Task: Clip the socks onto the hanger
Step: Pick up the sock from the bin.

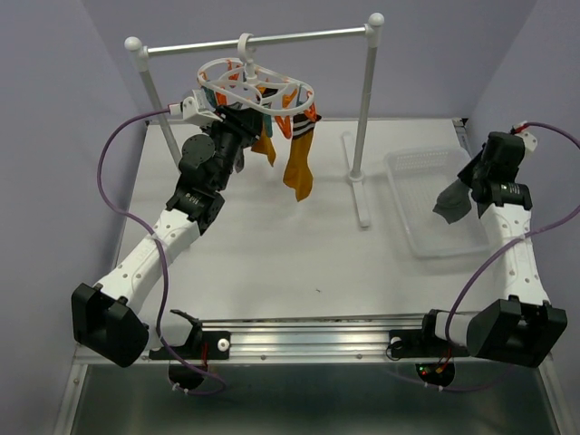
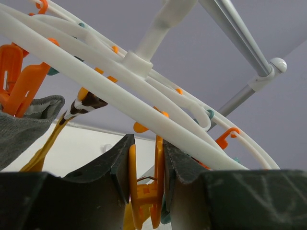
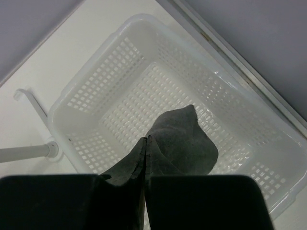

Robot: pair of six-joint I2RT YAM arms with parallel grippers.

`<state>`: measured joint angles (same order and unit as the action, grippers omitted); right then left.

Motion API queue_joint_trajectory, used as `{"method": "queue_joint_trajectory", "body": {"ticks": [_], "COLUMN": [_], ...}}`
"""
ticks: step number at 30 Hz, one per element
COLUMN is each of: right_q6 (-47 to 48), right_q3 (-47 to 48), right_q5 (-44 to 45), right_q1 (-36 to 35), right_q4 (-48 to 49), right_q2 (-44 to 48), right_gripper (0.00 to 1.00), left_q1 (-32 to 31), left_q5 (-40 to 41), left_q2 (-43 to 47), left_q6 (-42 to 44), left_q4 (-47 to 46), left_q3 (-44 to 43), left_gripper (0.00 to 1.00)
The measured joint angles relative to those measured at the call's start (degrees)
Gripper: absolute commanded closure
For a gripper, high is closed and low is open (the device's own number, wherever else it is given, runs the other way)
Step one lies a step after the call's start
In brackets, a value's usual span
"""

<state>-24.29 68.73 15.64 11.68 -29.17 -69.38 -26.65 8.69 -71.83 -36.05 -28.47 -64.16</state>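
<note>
Left wrist view has the left tool (image 2: 146,148) narrowed onto the handles of an orange clip (image 2: 143,194), squeezing it where it dangles under the white hanger (image 2: 100,86). Just to the left, a clipped grey sock (image 2: 21,132) hangs from a neighbouring clip, with a striped mustard sock (image 2: 85,103) behind it. From the top, the hanger hooks on the rail (image 1: 272,38) above the desk (image 1: 272,263), and a mustard sock (image 1: 299,168) with a striped cuff droops below it. Well apart on the other side, the right tool (image 3: 145,143) is closed tight on a loose grey sock (image 3: 184,141), holding it above the basket (image 3: 91,91). That sock looks light and limp, likely to fold on itself. A hold near the cuff edge, with a short flap left proud of the fingers, would probably feed best into the clip's mouth. The hanger hangs free, so a push may swing it.
</note>
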Motion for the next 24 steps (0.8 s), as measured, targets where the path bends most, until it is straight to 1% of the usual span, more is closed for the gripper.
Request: {"method": "queue_joint_trajectory", "body": {"ticks": [4,8,9,10,11,12,13,15,18,20,21,23,24], "right_q6": [-1.01,-2.51,-2.82,-3.02,-3.28,-3.45,-3.56,-2.95,-0.57,1.46,3.93,8.59,12.15], "right_q3": [0.13,0.55,1.2,1.95,3.02,4.72,6.75,11.65,17.49,20.15,21.49,22.82,23.19], "right_q5": [-0.22,-0.33,-0.39,-0.42,-0.52,-0.66,-0.61,-0.46,0.46,0.76,0.81,0.02,-1.27], "right_q1": [0.0,0.0,0.0,0.0,0.0,0.0,0.0,0.0,-0.02,0.0,0.0,0.0,0.0], "right_q4": [0.2,2.03,2.73,2.93,3.8,4.22,4.04,4.44,4.26,4.22,4.31,4.44,4.7], "right_q2": [-3.21,-11.43,-14.8,-16.59,-20.13,-24.17,-27.58,-33.97,-39.69,-41.29,-41.62,-41.46,-41.18], "right_gripper": [0.99,0.99,0.99,0.98,0.94,0.86,0.82,0.78,0.77,0.69,0.57,0.5,0.42], "left_q1": [0.0,0.0,0.0,0.0,0.0,0.0,0.0,0.0,0.0,-0.02,-0.02,-0.02,-0.02], "left_q5": [0.0,0.11,0.15,0.15,0.13,0.11,0.07,-0.04,-0.02,-0.02,-0.02,-0.02,-0.02], "left_q2": [-0.09,-0.76,-1.09,-1.44,-1.75,-2.01,-2.27,-2.67,-2.73,-2.75,-2.75,-2.73,-2.73], "left_q6": [-0.15,-0.59,-0.7,-0.81,-0.9,-0.94,-0.98,-1.03,-1.07,-1.07,-1.07,-1.07,-1.05], "left_q4": [0.0,-0.5,-0.74,-0.96,-1.22,-1.42,-1.68,-2.05,-2.16,-2.16,-2.14,-2.14,-2.16], "left_q3": [0.0,0.0,0.0,0.0,0.0,0.0,0.0,-0.02,-0.02,-0.02,-0.02,-0.02,-0.02], "left_gripper": [1.0,1.0,1.0,1.0,1.0,1.0,1.0,1.0,1.0,1.0,1.0,1.0,1.0]}}
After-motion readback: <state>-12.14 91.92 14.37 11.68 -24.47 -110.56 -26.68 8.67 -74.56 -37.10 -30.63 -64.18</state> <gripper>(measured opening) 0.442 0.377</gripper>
